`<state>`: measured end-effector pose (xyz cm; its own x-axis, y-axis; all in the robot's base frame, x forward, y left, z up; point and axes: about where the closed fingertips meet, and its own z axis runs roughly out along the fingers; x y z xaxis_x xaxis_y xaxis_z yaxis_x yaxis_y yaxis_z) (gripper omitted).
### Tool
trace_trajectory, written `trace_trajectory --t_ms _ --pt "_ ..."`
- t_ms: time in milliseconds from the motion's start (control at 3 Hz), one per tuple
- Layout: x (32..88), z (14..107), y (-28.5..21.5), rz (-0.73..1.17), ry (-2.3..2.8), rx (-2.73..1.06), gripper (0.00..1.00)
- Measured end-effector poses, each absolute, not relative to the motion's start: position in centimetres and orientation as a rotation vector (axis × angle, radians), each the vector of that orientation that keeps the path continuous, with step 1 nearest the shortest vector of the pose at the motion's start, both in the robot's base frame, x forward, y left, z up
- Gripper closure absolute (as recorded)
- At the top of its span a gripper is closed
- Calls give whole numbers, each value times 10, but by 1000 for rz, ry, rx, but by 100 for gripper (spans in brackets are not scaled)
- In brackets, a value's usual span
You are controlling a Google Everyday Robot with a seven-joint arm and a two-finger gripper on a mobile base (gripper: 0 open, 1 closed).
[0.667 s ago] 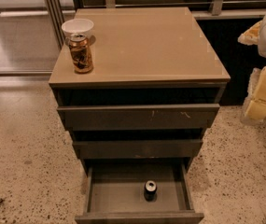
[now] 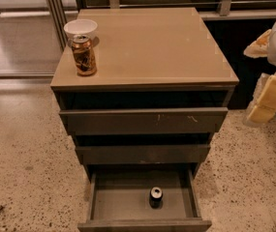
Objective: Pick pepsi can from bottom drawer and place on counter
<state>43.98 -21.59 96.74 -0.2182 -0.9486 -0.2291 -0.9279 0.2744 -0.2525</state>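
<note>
Pickup not begun: can (image 2: 156, 195) sits in open bottom drawer (image 2: 123, 204); my gripper (image 2: 269, 96) hangs off the counter's (image 2: 157, 47) right edge, mostly open, whether closing I cannot tell.

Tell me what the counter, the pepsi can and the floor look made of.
The counter: smooth glossy tan slab, likely laminate or coated glass; it reflects light. The pepsi can, upright in the bottom drawer: metal, silver top. The floor: speckled polished stone, perhaps terrazzo. The claw hangs at the right edge, away from the can.
</note>
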Motion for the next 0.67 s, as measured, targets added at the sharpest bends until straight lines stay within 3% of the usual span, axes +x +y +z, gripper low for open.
trace_trajectory --t_ms 667 --pt "450 877 -213 29 2214 -1631 63"
